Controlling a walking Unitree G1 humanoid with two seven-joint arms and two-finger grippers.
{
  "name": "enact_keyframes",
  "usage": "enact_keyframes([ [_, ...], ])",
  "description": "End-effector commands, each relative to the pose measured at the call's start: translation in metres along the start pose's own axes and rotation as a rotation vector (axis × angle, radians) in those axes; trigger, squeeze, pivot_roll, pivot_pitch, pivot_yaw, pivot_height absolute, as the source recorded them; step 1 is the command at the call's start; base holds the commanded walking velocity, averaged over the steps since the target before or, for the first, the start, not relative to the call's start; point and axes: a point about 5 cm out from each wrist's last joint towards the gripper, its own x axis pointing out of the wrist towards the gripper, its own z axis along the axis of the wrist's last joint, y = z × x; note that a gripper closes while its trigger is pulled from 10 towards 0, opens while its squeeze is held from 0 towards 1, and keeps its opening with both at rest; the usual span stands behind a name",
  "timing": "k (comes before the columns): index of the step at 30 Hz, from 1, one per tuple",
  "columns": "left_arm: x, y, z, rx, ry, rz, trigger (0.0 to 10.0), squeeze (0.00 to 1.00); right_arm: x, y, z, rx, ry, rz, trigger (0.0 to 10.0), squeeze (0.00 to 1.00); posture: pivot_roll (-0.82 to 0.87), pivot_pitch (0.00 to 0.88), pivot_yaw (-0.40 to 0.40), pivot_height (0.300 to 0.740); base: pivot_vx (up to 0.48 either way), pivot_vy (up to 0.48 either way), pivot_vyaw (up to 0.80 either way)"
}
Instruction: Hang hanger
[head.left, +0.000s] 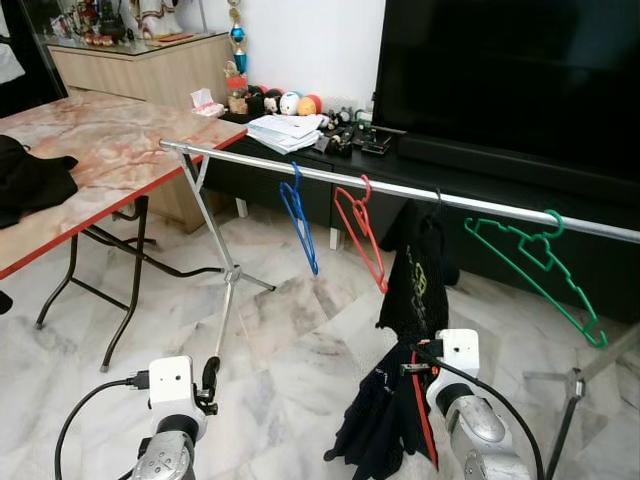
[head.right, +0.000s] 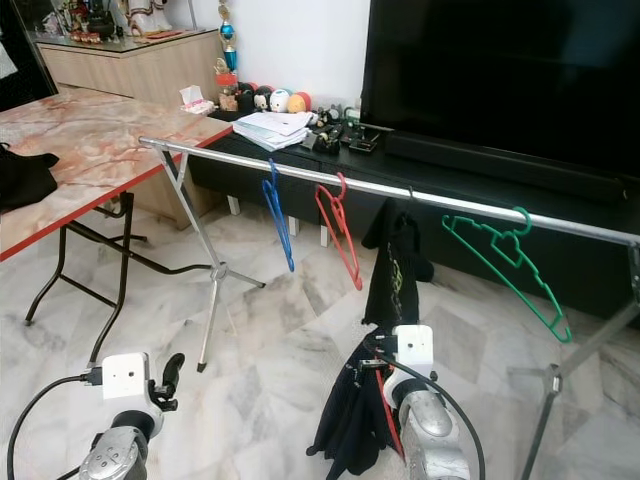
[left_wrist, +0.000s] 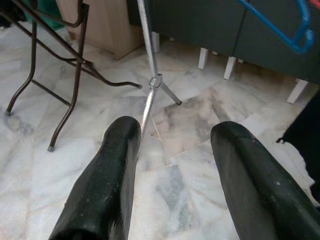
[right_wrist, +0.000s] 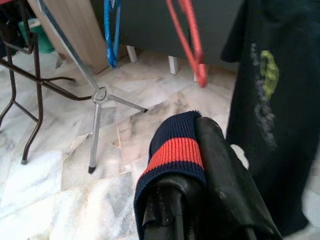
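Observation:
A silver clothes rail (head.left: 400, 188) crosses the room on tripod legs. On it hang a blue hanger (head.left: 299, 220), a red hanger (head.left: 360, 235), a black shirt with yellow print (head.left: 415, 275) and a green hanger (head.left: 535, 270). Low in front of the black shirt, my right gripper (head.left: 415, 370) is shut on a navy garment with a red stripe (right_wrist: 175, 150), which droops toward the floor (head.left: 385, 420). Whether a hanger is inside that garment is hidden. My left gripper (left_wrist: 175, 135) stands open and empty, low at the left, short of the rail's tripod leg (left_wrist: 150, 85).
A marble-topped folding table (head.left: 100, 150) with a black cloth (head.left: 30, 180) stands at the left. Behind the rail are a dark TV console (head.left: 480, 190) with papers and small items and a large TV (head.left: 510, 70). The floor is marble tile (head.left: 290, 340).

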Motion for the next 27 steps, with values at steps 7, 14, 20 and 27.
enact_keyframes([
  [7, 0.0013, -0.0015, 0.006, 0.004, -0.026, -0.015, 10.0, 0.0, 0.0042, 0.0038, 0.0086, 0.003, -0.028, 0.01, 10.0, 0.0, -0.04, 0.0, 0.027, 0.74, 0.36, 0.0, 0.0],
  [14, 0.002, -0.0017, 0.0072, 0.002, -0.031, -0.012, 10.0, 0.0, 0.0043, 0.0007, 0.0088, 0.025, -0.031, -0.02, 10.0, 0.0, -0.04, 0.0, 0.024, 0.74, 0.37, 0.0, 0.0],
  [20, 0.0029, -0.0013, 0.0093, 0.001, -0.037, -0.009, 10.0, 0.0, 0.0054, 0.0008, 0.0089, 0.025, -0.027, -0.015, 10.0, 0.0, -0.03, 0.0, 0.024, 0.74, 0.371, 0.0, 0.0],
  [27, 0.0041, -0.0011, 0.0129, -0.009, -0.052, -0.004, 10.0, 0.0, 0.0058, 0.002, 0.007, 0.03, -0.02, -0.011, 10.0, 0.0, -0.03, 0.0, 0.023, 0.74, 0.371, 0.0, 0.0],
])
